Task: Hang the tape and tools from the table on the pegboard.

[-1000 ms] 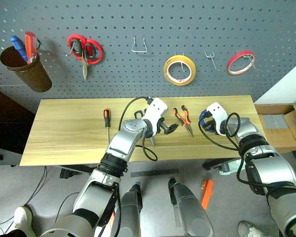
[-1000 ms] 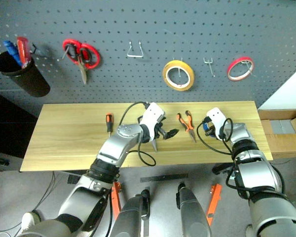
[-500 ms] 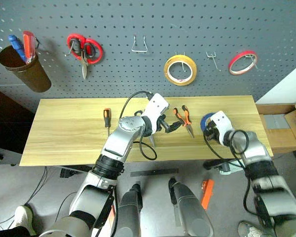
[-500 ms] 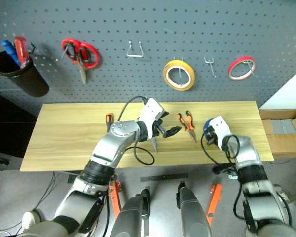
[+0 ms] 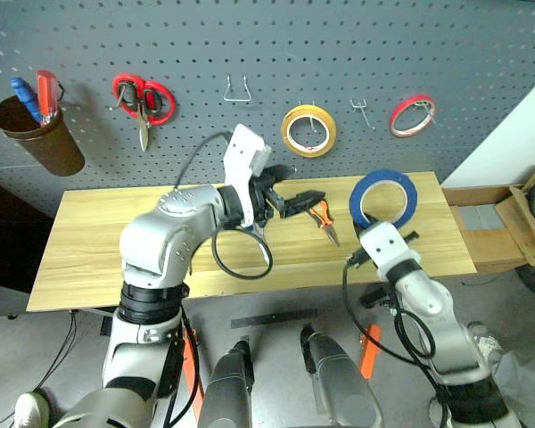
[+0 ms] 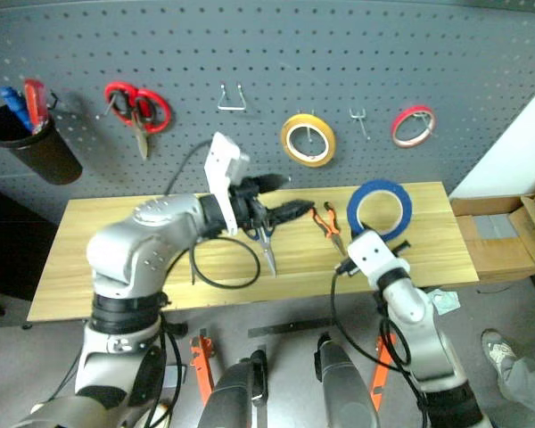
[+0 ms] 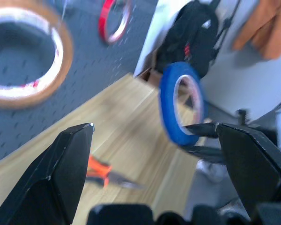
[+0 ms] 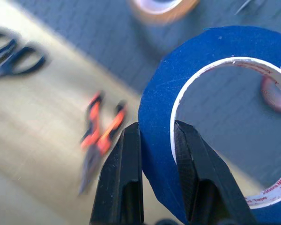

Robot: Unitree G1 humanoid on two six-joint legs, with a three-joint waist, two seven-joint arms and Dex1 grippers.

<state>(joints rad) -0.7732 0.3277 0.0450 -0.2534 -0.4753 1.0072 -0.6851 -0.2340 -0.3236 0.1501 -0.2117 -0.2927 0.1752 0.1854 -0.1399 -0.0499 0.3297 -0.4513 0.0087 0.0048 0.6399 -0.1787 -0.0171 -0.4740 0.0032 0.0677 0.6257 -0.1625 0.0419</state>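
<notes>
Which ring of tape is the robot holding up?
The blue tape. The right tool pinches its rim above the table, while the yellow roll and red roll hang on the pegboard.

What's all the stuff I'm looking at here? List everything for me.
pegboard: one, dark grey, on the wall behind the table
table: one, light wood
cup: one, brown, hung far left on the pegboard, a blue marker and a red utility knife inside
red scissors: one pair, hung on the pegboard
yellow tape: one roll, hung on the pegboard
red tape: one roll, hung on the pegboard
pliers: one, orange-and-black handles, on the table
blue tape: one roll, held upright above the table
left gripper: open, empty
right gripper: pinching the blue tape
</notes>
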